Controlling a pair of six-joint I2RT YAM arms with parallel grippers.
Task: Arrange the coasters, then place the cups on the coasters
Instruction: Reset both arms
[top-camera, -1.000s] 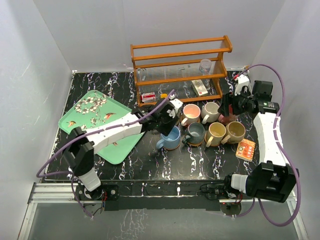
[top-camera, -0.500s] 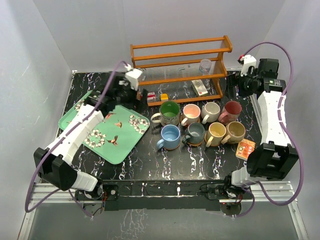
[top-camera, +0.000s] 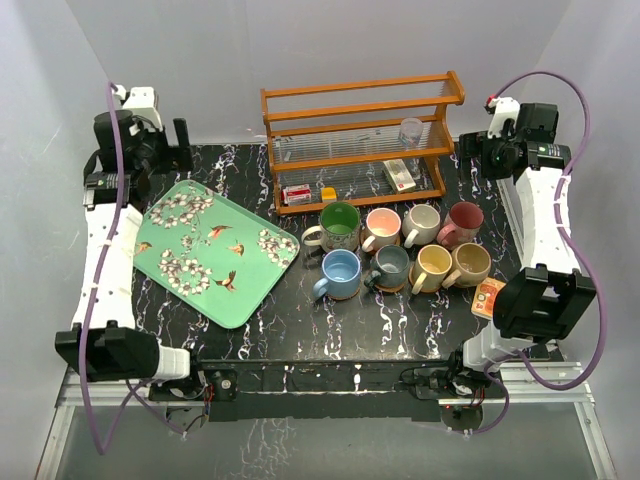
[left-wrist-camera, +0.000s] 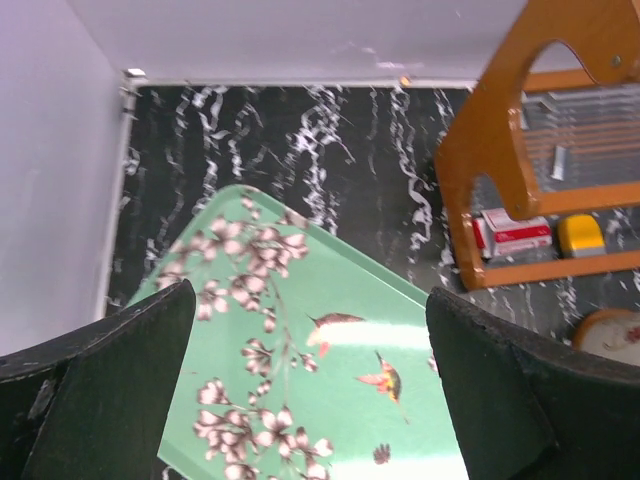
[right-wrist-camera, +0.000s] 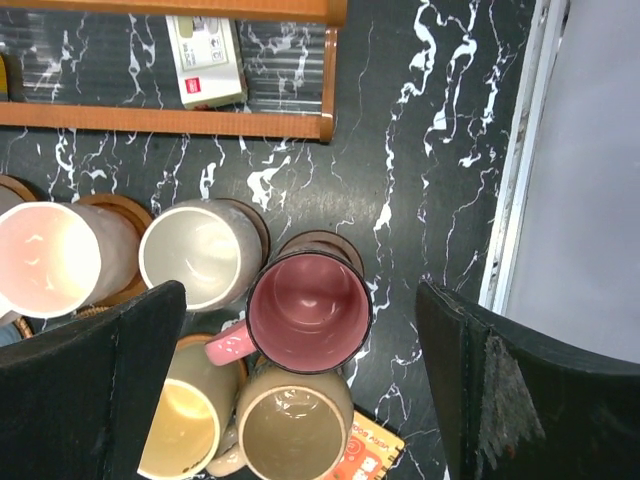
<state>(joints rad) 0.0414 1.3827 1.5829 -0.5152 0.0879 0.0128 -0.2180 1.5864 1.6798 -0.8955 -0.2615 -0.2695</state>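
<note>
The black marbled bench (top-camera: 300, 330) carries a wooden rack (top-camera: 360, 100) at the far middle and a green floral tray (top-camera: 200, 255) on the left. Right of the tray, eight cups stand in two rows of four. The far row runs green mug (top-camera: 340, 225), pink mug (top-camera: 382, 228), cream mug (top-camera: 422, 222), maroon mug (top-camera: 465, 222). The near row runs light blue mug (top-camera: 343, 273), grey-teal mug (top-camera: 390, 265), yellow mug (top-camera: 433, 265), tan mug (top-camera: 470, 263). Brown coaster (right-wrist-camera: 318, 241) rims show under several of them in the right wrist view, though not every coaster can be confirmed. A small orange card (top-camera: 491, 298) lies just right of the tan mug.

The task looks finished or close to it. The main risk is in the crowding: the mugs stand touching or nearly so, handles out, so any finger coming down to correct one would likely push its neighbour off its disc. A mug sitting off-centre could also rock.

The left arm (top-camera: 105, 250) stands tall at the far left corner, its wrist looking down on the tray and the rack's end. The left gripper (left-wrist-camera: 308, 300) is spread wide and holds nothing. The right arm (top-camera: 545, 230) rises at the far right, with the right gripper (right-wrist-camera: 300, 290) high above the maroon mug, equally wide and empty
</note>
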